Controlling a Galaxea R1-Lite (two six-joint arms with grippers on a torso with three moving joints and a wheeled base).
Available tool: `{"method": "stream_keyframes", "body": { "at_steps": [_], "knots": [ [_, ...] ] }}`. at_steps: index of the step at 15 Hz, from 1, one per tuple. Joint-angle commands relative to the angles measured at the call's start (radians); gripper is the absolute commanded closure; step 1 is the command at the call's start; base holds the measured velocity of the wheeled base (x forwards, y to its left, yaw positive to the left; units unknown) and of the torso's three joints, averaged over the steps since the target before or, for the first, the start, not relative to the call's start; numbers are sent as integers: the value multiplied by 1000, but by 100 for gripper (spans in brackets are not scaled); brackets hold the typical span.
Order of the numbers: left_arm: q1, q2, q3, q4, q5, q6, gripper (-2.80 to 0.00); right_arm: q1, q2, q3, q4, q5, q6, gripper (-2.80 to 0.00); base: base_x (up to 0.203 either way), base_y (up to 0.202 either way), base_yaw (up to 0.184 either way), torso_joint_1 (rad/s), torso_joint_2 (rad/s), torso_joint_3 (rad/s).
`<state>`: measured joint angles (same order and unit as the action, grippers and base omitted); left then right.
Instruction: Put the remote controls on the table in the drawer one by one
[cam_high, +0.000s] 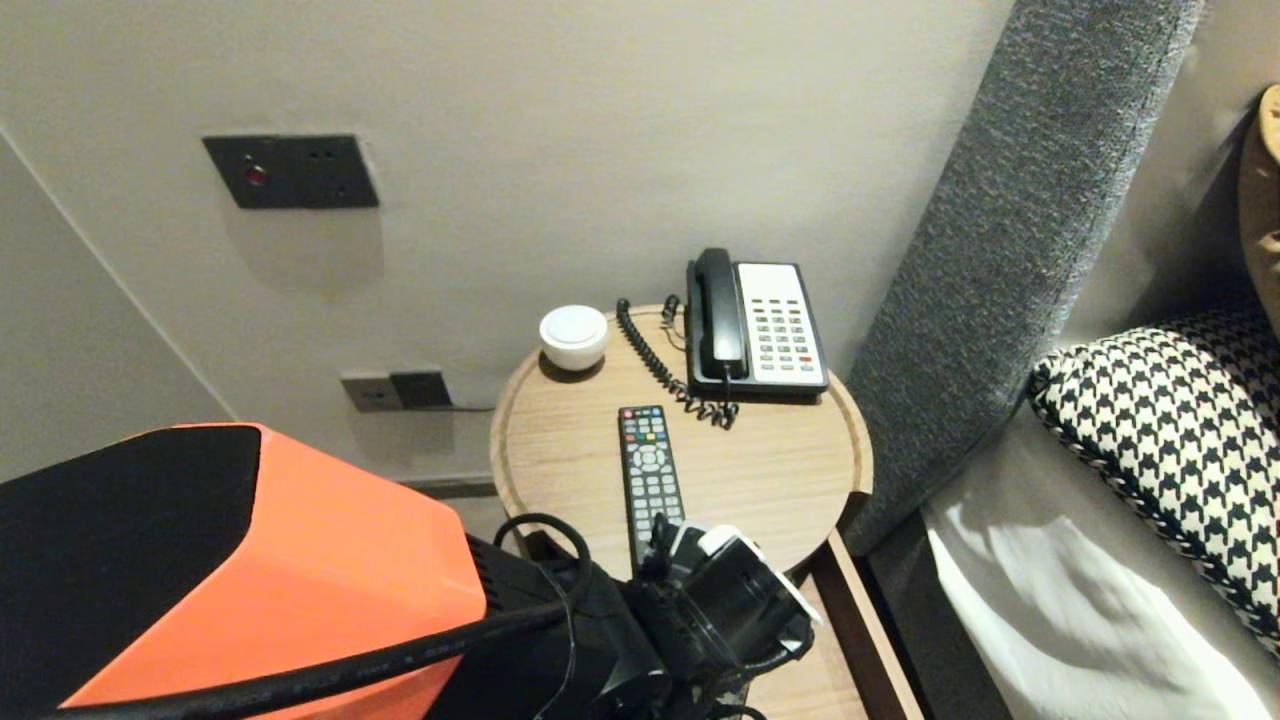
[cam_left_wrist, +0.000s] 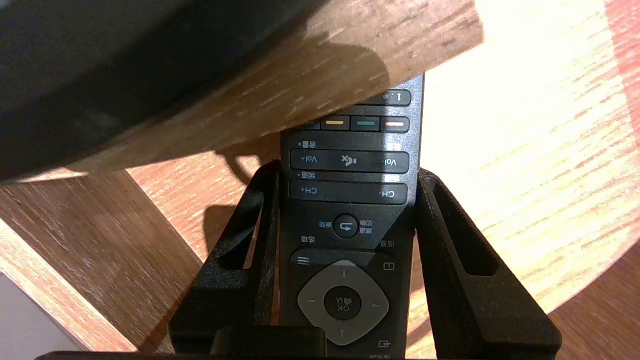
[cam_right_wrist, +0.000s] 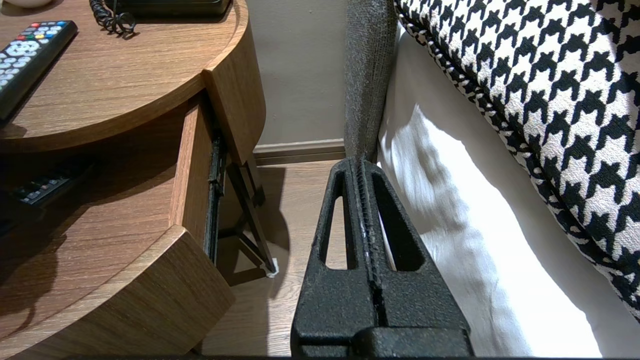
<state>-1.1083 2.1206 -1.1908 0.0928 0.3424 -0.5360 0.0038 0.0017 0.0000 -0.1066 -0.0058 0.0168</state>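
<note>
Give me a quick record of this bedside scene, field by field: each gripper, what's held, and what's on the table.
left gripper: closed on a black remote, below the tabletop, over the open drawer
right gripper: shut, parked low beside the bed
on the table: second remote, telephone, white round dish

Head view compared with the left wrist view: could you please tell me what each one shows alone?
Head view only: the telephone, a white round object and a spare remote lying on the table. Left wrist view only: the left gripper closed on a second remote, under the table's top edge. Both: the wooden table itself.
</note>
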Motion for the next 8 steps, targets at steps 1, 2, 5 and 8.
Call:
{"method": "stream_keyframes", "body": {
  "at_steps": [1,2,5,8],
  "knots": [
    [-1,-2,3,-1,-7,-4,0,-1,1,40,-1,0,0,0,0,0,0,0,0,0],
    [-1,-1,4,0,-10,-4,0,1,1,40,-1,0,0,0,0,0,0,0,0,0],
    [-1,2,5,1,-26,-1,0,-1,1,40,-1,0,0,0,0,0,0,0,0,0],
    [10,17,5,-1,-25,-2,0,-1,1,40,-1,0,0,0,0,0,0,0,0,0]
  ]
}}
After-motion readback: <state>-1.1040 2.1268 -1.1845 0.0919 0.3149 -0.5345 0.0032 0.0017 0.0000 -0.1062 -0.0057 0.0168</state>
